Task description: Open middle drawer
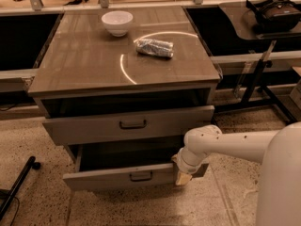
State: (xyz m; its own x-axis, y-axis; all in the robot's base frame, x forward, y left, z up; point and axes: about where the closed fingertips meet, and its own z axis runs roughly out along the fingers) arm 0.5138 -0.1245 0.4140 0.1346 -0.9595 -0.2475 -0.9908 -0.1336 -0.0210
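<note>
The grey-brown cabinet [127, 60] shows two drawer fronts. The upper front [84, 128] with a dark bar handle [132, 124] stands slightly out. Below it, the middle drawer [103, 178] with a small dark handle [141, 175] is pulled well out, and its dark inside shows. My gripper [182, 175] is at the right end of this drawer's front, touching or just in front of it. The white arm [225, 145] reaches in from the right. Anything below this drawer is hidden.
A white bowl [117, 22] and a crumpled foil bag [154, 47] lie on the cabinet top. A side table with a headset [275, 11] stands at the right, on dark legs [256, 79]. A black rod [16, 187] lies on the speckled floor at the left.
</note>
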